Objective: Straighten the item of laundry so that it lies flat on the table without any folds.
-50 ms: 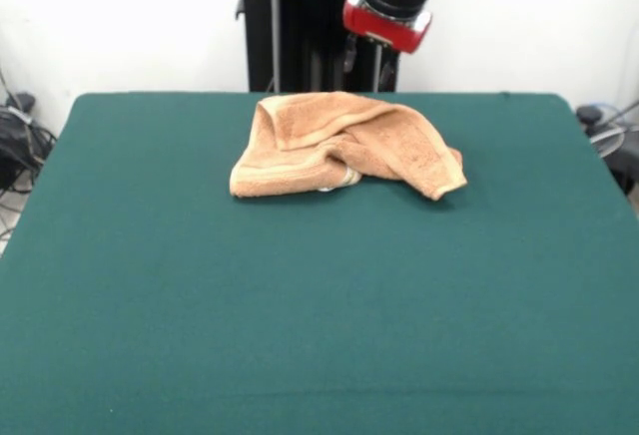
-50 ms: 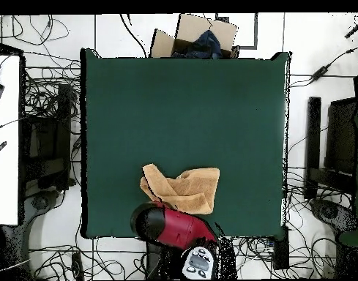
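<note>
The item of laundry (image 1: pixel 339 146) is a peach-orange towel, crumpled and folded over itself in a heap on the far middle of the green table (image 1: pixel 319 335). One corner sticks out toward the right. From above, the towel (image 2: pixel 185 189) lies near the bottom edge of the table (image 2: pixel 181 110), with the red arm (image 2: pixel 170 223) overlapping its lower edge. My gripper (image 1: pixel 367 68) hangs under the red and black wrist (image 1: pixel 391 1), just behind the towel's far edge. It is dark against the black pedestal, so its state is unclear. It is hidden under the arm in the overhead view.
A cardboard box (image 2: pixel 196 36) stands past the table's top edge in the overhead view. Cables cover the floor around the table. A white desk (image 2: pixel 2 139) is at the left and black equipment (image 2: pixel 342 146) at the right.
</note>
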Controlling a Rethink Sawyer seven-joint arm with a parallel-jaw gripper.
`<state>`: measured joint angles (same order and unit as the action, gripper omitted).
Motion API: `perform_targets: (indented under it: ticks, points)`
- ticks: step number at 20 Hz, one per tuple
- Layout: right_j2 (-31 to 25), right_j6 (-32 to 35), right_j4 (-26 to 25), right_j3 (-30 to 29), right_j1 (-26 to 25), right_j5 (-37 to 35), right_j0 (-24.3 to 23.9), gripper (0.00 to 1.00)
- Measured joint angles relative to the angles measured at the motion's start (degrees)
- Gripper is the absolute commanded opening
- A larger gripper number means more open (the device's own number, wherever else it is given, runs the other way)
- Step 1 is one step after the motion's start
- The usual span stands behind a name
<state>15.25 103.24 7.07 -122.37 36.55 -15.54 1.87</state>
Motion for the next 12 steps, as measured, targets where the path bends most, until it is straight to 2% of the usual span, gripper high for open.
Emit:
perform_targets:
  ticks: [12]
  points:
    - [-0.01,0.0,-0.04,2.42,1.64,-2.53,0.87,1.0]
